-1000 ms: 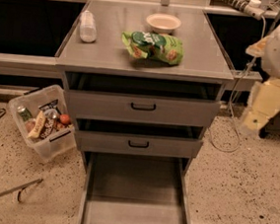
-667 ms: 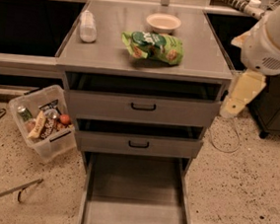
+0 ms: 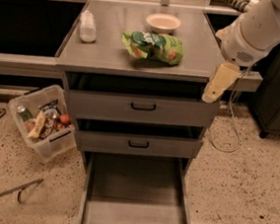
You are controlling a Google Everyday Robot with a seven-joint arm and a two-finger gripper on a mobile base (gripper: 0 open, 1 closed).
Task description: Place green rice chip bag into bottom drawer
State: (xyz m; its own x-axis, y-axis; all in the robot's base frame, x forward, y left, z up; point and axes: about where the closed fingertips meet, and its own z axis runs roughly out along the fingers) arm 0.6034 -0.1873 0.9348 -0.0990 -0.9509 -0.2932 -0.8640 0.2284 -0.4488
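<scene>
Green rice chip bag [image 3: 152, 47] on cabinet top [image 3: 111, 51]; gripper [image 3: 212, 92] nose-down off rt edge

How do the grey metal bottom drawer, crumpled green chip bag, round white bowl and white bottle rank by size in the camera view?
Bottom drawer, also nearest.
Green chip bag.
White bowl and white bottle look alike.
The tan gripper hangs right of the grey cabinet.

A grey cabinet top [image 3: 111, 51] holds a white bowl [image 3: 163, 22] at the back and a white bottle [image 3: 88, 26] near its left edge. On the speckled floor [image 3: 241, 193] to the left, a clear plastic bin [image 3: 57, 144] holds snack wrappers [image 3: 42, 124] and a can [image 3: 24, 113]. The gripper [image 3: 211, 95] hangs beside the cabinet's right front corner.
</scene>
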